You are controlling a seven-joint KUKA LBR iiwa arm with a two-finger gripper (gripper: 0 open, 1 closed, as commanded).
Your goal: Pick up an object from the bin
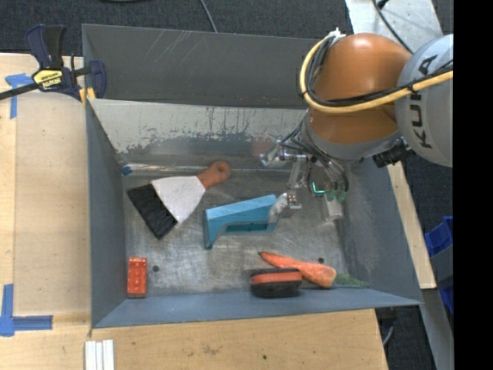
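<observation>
camera view. grey bin (100,206). jaws spread, low by the right wall, one finger (292,200) just beside the right end of a blue angled block (239,216) lying mid-bin. carrot (300,267) and black disc (275,284) at near edge. brush (173,195) left of centre. orange brick (137,276) in near-left corner.

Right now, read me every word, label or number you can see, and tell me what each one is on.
"KUKA": dark letters running up the arm's grey shell, partly crossed by a yellow cable.
No text can be read on the brush, blue block, carrot, red brick or black disc.
</observation>
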